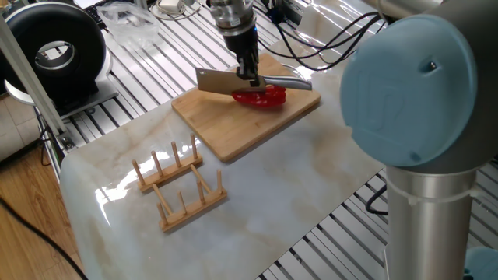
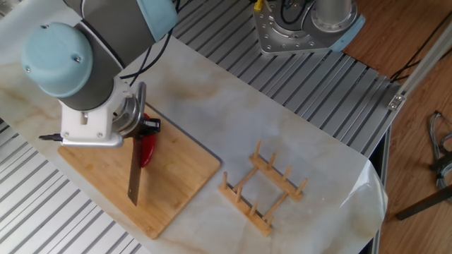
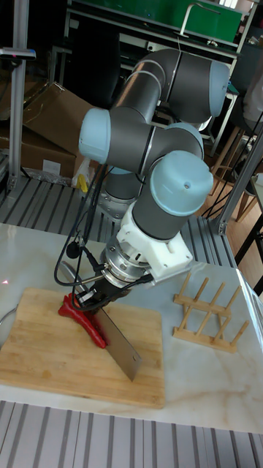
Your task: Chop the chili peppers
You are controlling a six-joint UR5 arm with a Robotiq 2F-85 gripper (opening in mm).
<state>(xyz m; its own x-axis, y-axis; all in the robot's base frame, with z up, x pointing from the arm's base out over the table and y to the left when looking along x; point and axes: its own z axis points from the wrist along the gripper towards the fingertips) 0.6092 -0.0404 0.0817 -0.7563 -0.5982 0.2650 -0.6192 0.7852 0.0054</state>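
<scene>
Marbled pale counter point(image 1: 296, 179) over slatted metal framing, carrying a bamboo cutting board point(image 1: 233, 132) and, well apart from it, a wooden dish rack point(image 1: 179, 187) with nothing standing in its slots. Gripping a cleaver point(image 1: 216, 81) by the blade, fingers point(image 1: 250, 71) closed down on it close to where blade meets handle. Holding the blade edge-down over the chili peppers point(image 1: 261, 97), showing as one glossy red pod lying near the middle of the board; touching or just hovering, impossible to tell from these views. Running the blade roughly along the pod's long axis rather than across it, going by the other fixed view, with the chili sitting almost directly beneath the fingers and just beside the steel. Judging the step as a lengthwise split getting under way: pod looking whole, no separate pieces showing. Needing, for the next move, a straight downward push with the edge lined up on the pod. Risking the curved, slick chili rolling out sideways from under the edge. Seeing no bowls, trays or other containers anywhere on the counter.
</scene>
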